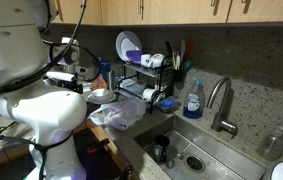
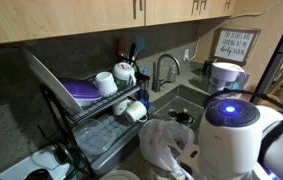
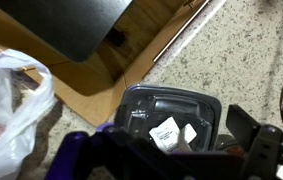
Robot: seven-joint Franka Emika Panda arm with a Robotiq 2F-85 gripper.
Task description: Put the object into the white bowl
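In the wrist view a black plastic tray (image 3: 171, 105) holding small white packets (image 3: 166, 132) lies on the speckled counter right below my gripper (image 3: 171, 165). The gripper is a dark blur along the bottom edge, with one finger at the right and a purple blurred shape (image 3: 76, 150) at the left. The jaws are open and hold nothing. In an exterior view a pale round bowl (image 1: 101, 96) sits close to the arm's end. The arm hides the gripper in the second exterior view.
A crumpled plastic bag (image 3: 11, 110) lies to the left, and shows in both exterior views (image 1: 116, 115) (image 2: 166, 140). Wooden cabinet fronts show behind the tray. A dish rack (image 1: 146, 75) with plates and mugs, a sink (image 1: 186, 150), a faucet (image 1: 221, 100) and a soap bottle (image 1: 193, 100) stand nearby.
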